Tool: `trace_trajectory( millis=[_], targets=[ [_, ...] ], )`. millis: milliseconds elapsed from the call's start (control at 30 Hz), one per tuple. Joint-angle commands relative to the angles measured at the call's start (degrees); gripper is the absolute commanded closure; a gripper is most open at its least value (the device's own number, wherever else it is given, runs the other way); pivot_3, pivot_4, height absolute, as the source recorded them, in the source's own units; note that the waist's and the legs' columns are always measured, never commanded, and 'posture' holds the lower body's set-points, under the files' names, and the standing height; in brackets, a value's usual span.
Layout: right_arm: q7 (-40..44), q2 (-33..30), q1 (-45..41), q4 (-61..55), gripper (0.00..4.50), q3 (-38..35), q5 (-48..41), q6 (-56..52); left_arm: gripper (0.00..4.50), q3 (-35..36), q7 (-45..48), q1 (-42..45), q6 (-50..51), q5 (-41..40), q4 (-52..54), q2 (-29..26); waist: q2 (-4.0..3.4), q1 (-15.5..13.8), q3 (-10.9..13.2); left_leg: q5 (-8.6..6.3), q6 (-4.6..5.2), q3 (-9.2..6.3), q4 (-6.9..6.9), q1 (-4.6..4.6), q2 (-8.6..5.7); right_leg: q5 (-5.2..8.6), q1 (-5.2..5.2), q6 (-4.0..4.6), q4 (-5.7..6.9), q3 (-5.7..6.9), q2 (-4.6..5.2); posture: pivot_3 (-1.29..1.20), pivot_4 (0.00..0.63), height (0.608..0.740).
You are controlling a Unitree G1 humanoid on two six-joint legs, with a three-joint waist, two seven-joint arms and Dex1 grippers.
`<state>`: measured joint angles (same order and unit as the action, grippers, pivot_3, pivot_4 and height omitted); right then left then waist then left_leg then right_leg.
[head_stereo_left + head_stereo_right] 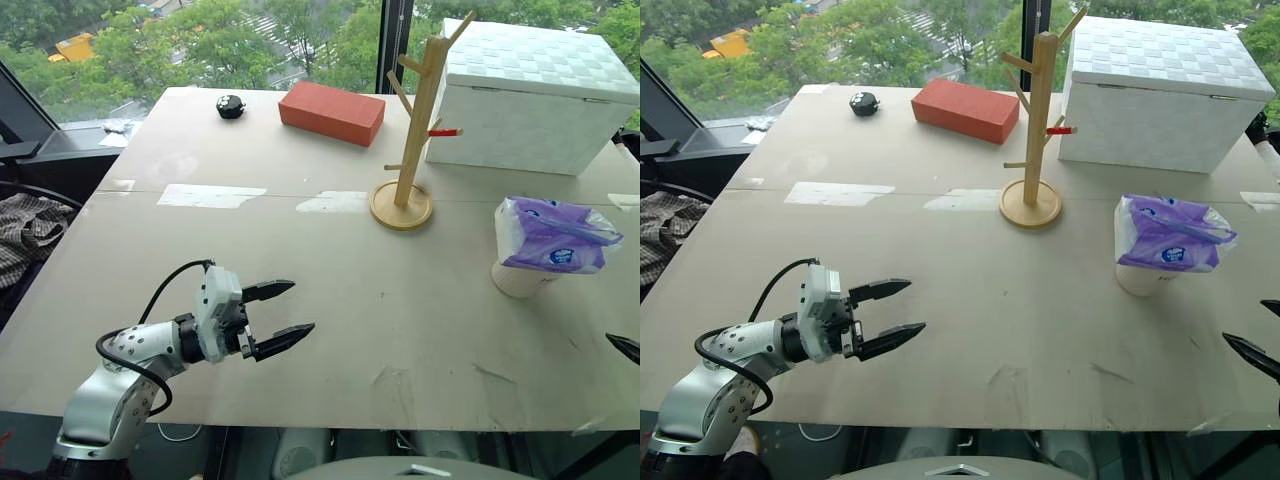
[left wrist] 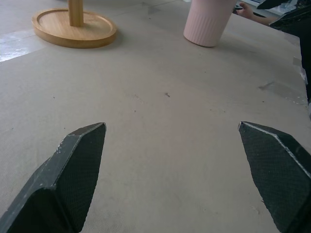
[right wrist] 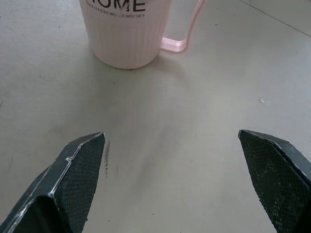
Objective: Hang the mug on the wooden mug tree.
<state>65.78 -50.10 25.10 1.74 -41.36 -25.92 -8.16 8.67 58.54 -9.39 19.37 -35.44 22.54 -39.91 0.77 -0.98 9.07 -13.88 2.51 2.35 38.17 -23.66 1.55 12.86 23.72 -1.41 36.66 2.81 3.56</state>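
Nothing of the hanging is done yet, as far as these views show. The mug (image 1: 518, 280) is standing on the table (image 1: 330, 290) at the right of the head view, with a purple tissue pack (image 1: 553, 235) lying across its top, so only its lower wall is showing. In the right wrist view the mug's handle (image 3: 182, 34) is sticking out to one side, free of any hand. The wooden mug tree (image 1: 412, 130) is standing upright at upper centre, every peg bare, well apart from the mug and to its upper left.

The left hand (image 1: 285, 315) is hovering over the lower left of the table, its two fingers spread wide and gripping nothing. The right hand (image 1: 1258, 335) is just peeking in at the lower right edge; in its wrist view its fingers are standing wide apart and empty, pointing toward the mug with bare table between.

What is left, I judge: clearing the tissue pack, grasping the mug, carrying it over and slipping the handle onto a peg.

There is plenty of open table between mug and tree. The white box (image 1: 530, 95) is sitting close behind the tree at upper right, crowding the pegs on that side, and the red brick (image 1: 332, 112) is lying to the tree's upper left. The mug is sitting fairly near the table's right edge.
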Motion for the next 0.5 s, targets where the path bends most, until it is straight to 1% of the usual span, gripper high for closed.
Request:
trace_trajectory(
  millis=[33,100,133,200,267,333,433,500],
  targets=[
    [-1.51,0.58,-0.66,-1.82,0.04,-1.12,0.01,1.62,0.00,0.81,0.13,3.29,0.64,-1.57,1.91,-0.54,0.00,0.00,0.00,0.00,0.00,0.00,0.00,0.00,0.00,0.00,0.00,0.00,0.00,0.00,0.00,0.00,0.150,0.740],
    [-4.49,1.47,-1.72,-3.11,0.04,-1.44,1.96,4.15,0.00,0.02,0.96,8.28,1.31,-3.47,0.86,0.09,0.03,-0.24,0.03,0.00,0.00,-0.03,0.00,-0.02,0.00,0.00,0.00,0.00,0.00,0.04,-0.03,0.00,0.150,0.740],
    [-7.04,1.76,-2.22,-3.28,0.04,-1.81,4.71,6.98,0.00,-0.33,1.39,10.46,1.19,-3.62,0.21,0.41,-0.02,-0.39,0.02,0.00,0.00,-0.09,0.07,-0.06,0.00,0.00,0.00,0.00,0.02,0.10,-0.06,0.00,0.150,0.740],
    [-10.06,0.78,-2.73,-3.34,0.04,-2.35,8.00,7.76,0.00,-0.53,1.76,13.53,1.51,-4.11,-0.80,0.86,-0.12,-0.36,-0.05,0.01,0.00,-0.02,0.09,-0.02,-0.06,-0.01,-0.01,-0.01,0.08,0.05,-0.27,0.00,0.150,0.740],
    [-8.97,-1.09,-2.35,-3.99,0.04,-2.49,8.92,8.22,0.00,-0.67,2.21,16.66,2.43,-5.34,-1.61,1.23,-0.13,-0.23,-0.05,0.01,0.01,0.19,0.08,0.03,-0.06,-0.02,-0.01,-0.03,0.08,-0.20,-0.34,0.00,0.150,0.740],
    [-7.17,-2.46,-2.10,-7.05,0.04,-3.71,6.75,6.45,0.00,-1.30,3.86,19.25,3.79,-7.52,-1.23,1.35,-0.10,-0.12,-0.03,-0.01,0.05,0.26,0.07,0.02,-0.04,-0.03,0.00,-0.05,0.07,-0.32,-0.42,0.00,0.150,0.740],
    [-4.29,-3.55,1.72,-15.10,0.04,-6.77,5.00,2.58,0.00,-3.21,6.38,20.10,5.36,-9.14,1.74,0.52,-0.15,0.09,-0.02,-0.02,0.06,0.32,0.05,0.02,-0.02,-0.05,0.02,-0.16,0.07,-0.39,-0.46,0.00,0.150,0.740],
    [-4.87,-3.30,2.79,-18.73,0.04,-7.92,6.53,3.15,0.00,-3.91,6.99,20.03,5.19,-8.58,2.46,0.30,-0.10,0.11,-0.02,-0.02,0.05,0.33,0.03,0.04,0.01,-0.05,0.02,-0.22,0.06,-0.41,-0.51,0.00,0.150,0.740]
  ],
)
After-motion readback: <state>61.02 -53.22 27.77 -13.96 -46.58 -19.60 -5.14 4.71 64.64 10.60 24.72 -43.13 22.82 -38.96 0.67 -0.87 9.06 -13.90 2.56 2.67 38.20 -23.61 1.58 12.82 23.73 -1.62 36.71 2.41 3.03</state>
